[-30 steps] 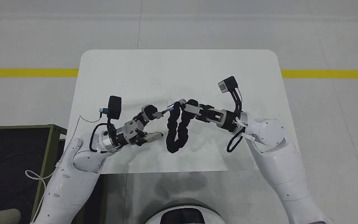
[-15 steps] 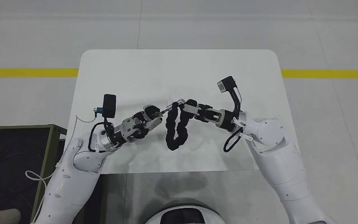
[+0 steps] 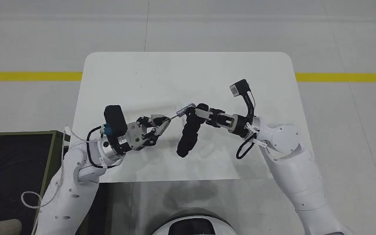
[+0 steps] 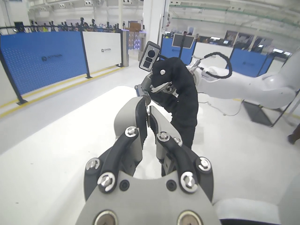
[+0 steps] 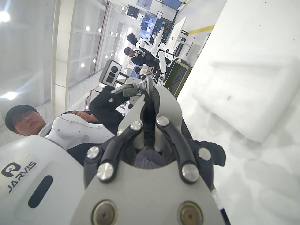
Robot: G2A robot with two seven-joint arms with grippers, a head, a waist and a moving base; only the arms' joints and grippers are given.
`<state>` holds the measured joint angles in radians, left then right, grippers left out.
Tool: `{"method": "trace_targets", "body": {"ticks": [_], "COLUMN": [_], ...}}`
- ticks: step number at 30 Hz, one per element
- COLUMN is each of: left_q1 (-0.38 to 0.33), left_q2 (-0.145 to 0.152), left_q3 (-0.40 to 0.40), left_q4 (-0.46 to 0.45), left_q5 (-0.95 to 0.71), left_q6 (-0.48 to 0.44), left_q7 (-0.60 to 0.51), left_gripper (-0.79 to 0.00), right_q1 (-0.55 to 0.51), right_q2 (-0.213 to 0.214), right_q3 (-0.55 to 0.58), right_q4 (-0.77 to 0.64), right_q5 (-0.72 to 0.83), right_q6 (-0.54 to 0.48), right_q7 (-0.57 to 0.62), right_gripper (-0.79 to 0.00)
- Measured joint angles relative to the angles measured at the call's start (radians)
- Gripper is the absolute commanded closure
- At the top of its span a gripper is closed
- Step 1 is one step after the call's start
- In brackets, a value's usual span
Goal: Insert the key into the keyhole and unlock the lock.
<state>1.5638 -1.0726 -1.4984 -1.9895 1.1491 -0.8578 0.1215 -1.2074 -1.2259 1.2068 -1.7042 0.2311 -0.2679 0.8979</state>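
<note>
The lock is a chain in a black cloth sleeve (image 3: 187,135) with a silver head (image 3: 187,108). It hangs above the middle of the white table (image 3: 235,70). My right gripper (image 3: 198,113) is shut on the sleeve just behind the head, and the cloth is pinched between its fingers (image 5: 140,108). My left gripper (image 3: 160,122) is shut on the thin metal key (image 4: 147,99), which points at the head (image 4: 143,90) and meets it. From the left wrist, the sleeve (image 4: 180,99) droops behind the key.
A dark, green-edged box (image 3: 23,153) sits on the floor beside the table's left side. A yellow floor line (image 3: 35,76) runs behind the table. Both arms meet over the table's middle.
My left wrist has rolled and its gripper has moved up and right toward the lock head. The sleeve, a hanging loop before, now shows as one straight strand.
</note>
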Motion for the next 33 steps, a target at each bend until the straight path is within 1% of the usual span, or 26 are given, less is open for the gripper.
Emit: {"method": "trace_targets", "body": {"ticks": [2, 4, 5, 8, 11, 16, 17, 18, 19, 22, 26, 29, 33], "left_q1": [0.022, 0.041, 0.053, 0.074, 0.079, 0.089, 0.092, 0.094, 0.096, 0.098, 0.098, 0.098, 0.098], "left_q2": [-0.001, 0.001, 0.003, 0.005, 0.006, 0.005, 0.004, 0.004, 0.004, 0.004, 0.004, 0.004, 0.004], "left_q3": [0.008, 0.020, 0.031, 0.051, 0.059, 0.072, 0.077, 0.080, 0.084, 0.089, 0.088, 0.088, 0.088], "left_q4": [-0.030, -0.038, -0.032, -0.002, 0.017, 0.035, 0.039, 0.042, 0.044, 0.046, 0.046, 0.046, 0.046], "left_q5": [0.198, 0.368, 0.468, 0.646, 0.752, 0.856, 0.873, 0.880, 0.883, 0.883, 0.882, 0.882, 0.882], "left_q6": [0.059, 0.128, 0.175, 0.286, 0.390, 0.559, 0.592, 0.610, 0.622, 0.619, 0.618, 0.618, 0.618], "left_q7": [0.118, 0.224, 0.293, 0.418, 0.478, 0.529, 0.538, 0.541, 0.543, 0.543, 0.543, 0.543, 0.543], "left_gripper": [0.000, 0.000, 0.000, 0.000, 0.000, 0.000, -0.363, -0.785, -0.785, -0.785, -0.785, -0.785, -0.785], "right_q1": [0.002, 0.004, 0.005, 0.005, 0.006, 0.005, 0.005, 0.005, 0.006, 0.006, 0.002, -0.019, -0.049], "right_q2": [0.001, 0.001, 0.002, 0.003, 0.004, 0.006, 0.006, 0.007, 0.007, 0.009, 0.014, 0.021, 0.034], "right_q3": [-0.001, -0.002, -0.003, -0.005, -0.006, -0.012, -0.014, -0.015, -0.016, -0.013, 0.033, 0.093, 0.201], "right_q4": [0.002, 0.003, 0.004, 0.005, 0.005, 0.008, 0.008, 0.008, 0.008, 0.014, 0.027, 0.022, -0.003], "right_q5": [0.004, 0.005, 0.005, 0.007, 0.011, 0.012, 0.012, 0.012, 0.012, 0.005, -0.063, -0.096, -0.076], "right_q6": [-0.001, -0.003, -0.003, -0.005, -0.006, -0.006, -0.006, -0.006, -0.006, -0.003, 0.004, -0.011, -0.029], "right_q7": [-0.002, -0.002, -0.002, -0.003, -0.003, -0.005, -0.005, -0.005, -0.005, -0.019, -0.120, -0.202, -0.249], "right_gripper": [0.000, 0.000, 0.000, 0.000, 0.000, 0.000, 0.000, 0.000, 0.000, 0.000, 0.000, 0.000, 0.000]}}
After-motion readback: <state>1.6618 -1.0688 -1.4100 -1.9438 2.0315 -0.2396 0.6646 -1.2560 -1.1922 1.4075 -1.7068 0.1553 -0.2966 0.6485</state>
